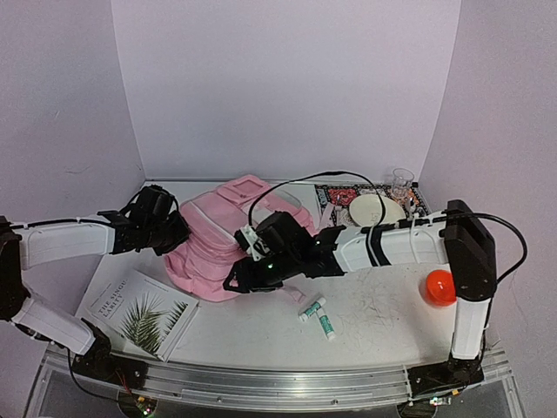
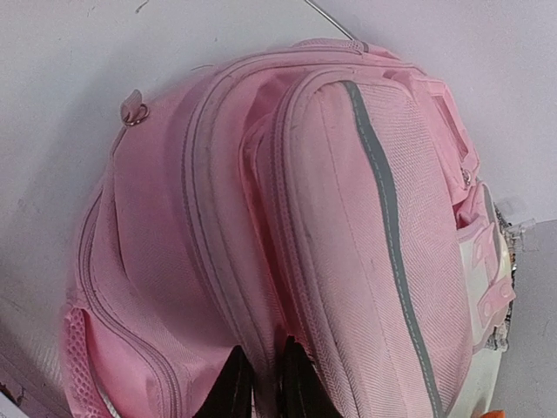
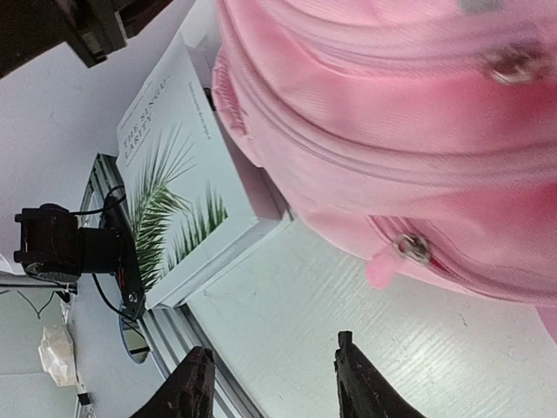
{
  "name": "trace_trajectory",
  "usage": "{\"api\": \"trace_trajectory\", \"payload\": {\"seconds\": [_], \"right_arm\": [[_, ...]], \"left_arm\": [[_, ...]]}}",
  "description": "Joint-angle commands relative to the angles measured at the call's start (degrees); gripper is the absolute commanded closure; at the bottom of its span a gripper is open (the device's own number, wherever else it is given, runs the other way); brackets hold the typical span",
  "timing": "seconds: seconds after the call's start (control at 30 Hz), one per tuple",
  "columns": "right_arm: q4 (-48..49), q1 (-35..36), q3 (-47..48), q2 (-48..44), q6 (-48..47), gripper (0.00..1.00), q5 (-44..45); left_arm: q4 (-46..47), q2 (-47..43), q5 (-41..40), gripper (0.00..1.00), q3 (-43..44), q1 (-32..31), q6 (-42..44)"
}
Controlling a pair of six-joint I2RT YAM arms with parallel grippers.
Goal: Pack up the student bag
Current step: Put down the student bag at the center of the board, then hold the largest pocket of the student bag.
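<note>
The student bag (image 1: 213,237) is a big pink backpack lying in the middle of the table. My left gripper (image 1: 177,233) is at its left side. In the left wrist view its two dark fingertips (image 2: 231,389) stand close together, and the left gripper (image 2: 263,385) pinches a ridge of the student bag (image 2: 348,218) by a zipper seam. My right gripper (image 1: 237,280) is at the bag's near edge. In the right wrist view this gripper (image 3: 274,380) is open over bare table with nothing between its fingers. A pink zipper pull (image 3: 385,266) hangs just beyond them.
A white book with a palm-leaf cover (image 1: 144,313) lies at the front left, close to the bag. Two small green-and-white tubes (image 1: 318,317) lie at the front centre. A red ball (image 1: 439,286) sits at the right, and a plate (image 1: 376,210) and a glass (image 1: 402,183) stand at the back right.
</note>
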Motion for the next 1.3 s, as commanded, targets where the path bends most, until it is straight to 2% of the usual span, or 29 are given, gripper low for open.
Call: {"api": "trace_trajectory", "payload": {"seconds": [0.0, 0.23, 0.4, 0.73, 0.97, 1.1, 1.27], "right_arm": [[3.2, -2.7, -7.5, -6.4, 6.6, 0.46, 6.7], [12.4, -5.9, -16.5, -9.1, 17.4, 0.27, 8.4], [19.5, -6.6, -17.3, -6.6, 23.7, 0.15, 8.0], [27.2, -7.9, -18.3, 0.3, 32.7, 0.13, 6.5], [26.4, -7.8, -23.8, -2.7, 38.6, 0.13, 11.2], [25.1, -7.8, -23.3, -2.3, 38.4, 0.13, 11.0], [29.2, -7.9, -20.8, 0.5, 36.9, 0.13, 9.6]], "left_arm": [[0.7, -0.5, 2.2, 0.71, 5.3, 0.1, 8.5], [-8.8, -2.0, 3.4, 0.48, 10.3, -2.5, 14.1], [-14.9, -4.4, 2.4, 0.4, 11.8, -5.2, 15.9], [-19.3, -8.2, 5.9, 0.36, 9.4, -10.9, 15.3], [-18.9, -0.9, 3.6, 0.36, 10.6, -22.4, 10.3], [-18.5, 4.1, 4.1, 0.38, 12.4, -24.8, 9.5], [-16.7, 8.7, 6.7, 0.39, 13.4, -25.3, 9.2]]}}
